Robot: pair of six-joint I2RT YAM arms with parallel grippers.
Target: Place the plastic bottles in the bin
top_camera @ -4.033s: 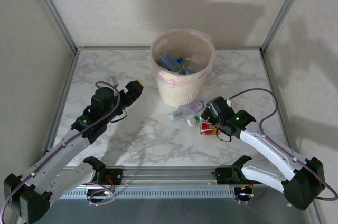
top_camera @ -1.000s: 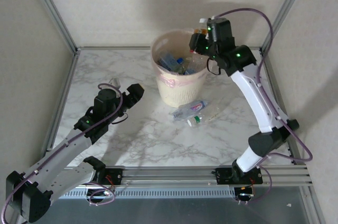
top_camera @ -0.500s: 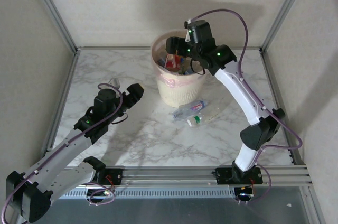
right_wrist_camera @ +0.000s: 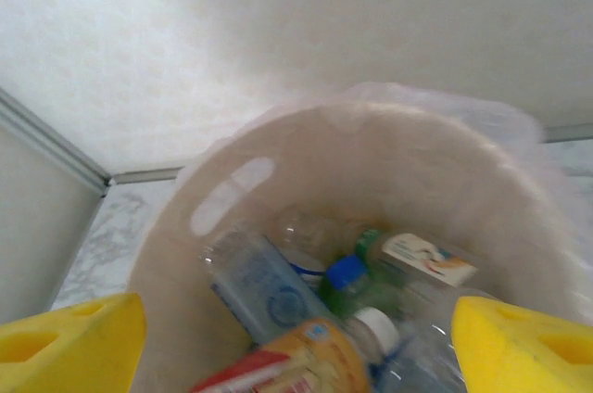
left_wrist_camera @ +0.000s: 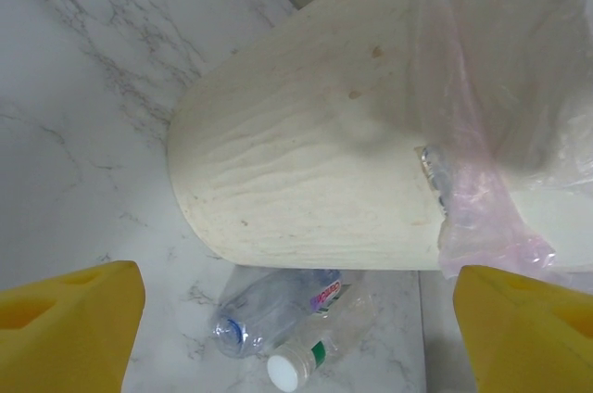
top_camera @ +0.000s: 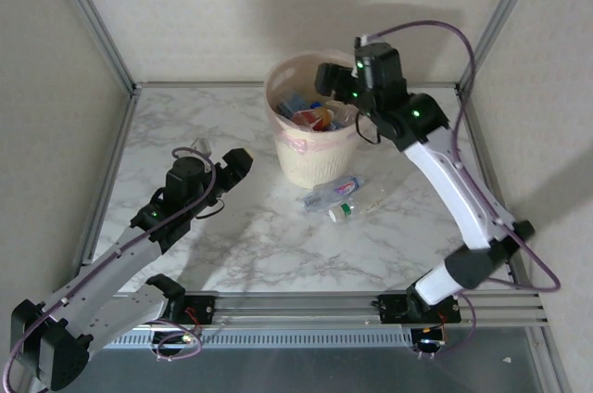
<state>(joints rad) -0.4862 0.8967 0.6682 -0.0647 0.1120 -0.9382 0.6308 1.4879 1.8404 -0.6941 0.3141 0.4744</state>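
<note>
The bin [top_camera: 309, 167], cream with a pinkish liner, stands at the back centre and holds several plastic bottles. A red-and-orange-labelled bottle [top_camera: 315, 117] lies on top of them. My right gripper [top_camera: 334, 80] hovers above the bin's right rim, open and empty. Its wrist view looks down at that orange-labelled bottle [right_wrist_camera: 306, 361], a clear blue-labelled one [right_wrist_camera: 264, 296] and a green one with a blue cap [right_wrist_camera: 347, 277]. Two bottles lie on the table in front of the bin: a clear one [top_camera: 331, 191] [left_wrist_camera: 278, 305] and a white-capped one [top_camera: 345, 210] [left_wrist_camera: 320, 347]. My left gripper [top_camera: 239, 163] stands open left of the bin, facing it.
Metal frame posts [top_camera: 93, 18] and walls enclose the marble table [top_camera: 250, 235]. The liner bag [left_wrist_camera: 482, 133] hangs loose over the bin's side. Open tabletop lies left and right of the bin and in front of the two loose bottles.
My right gripper swung over the bin, opened and let go of the red-and-orange-labelled bottle, which now lies inside. It then drew back slightly to the right. The left arm has not moved.
</note>
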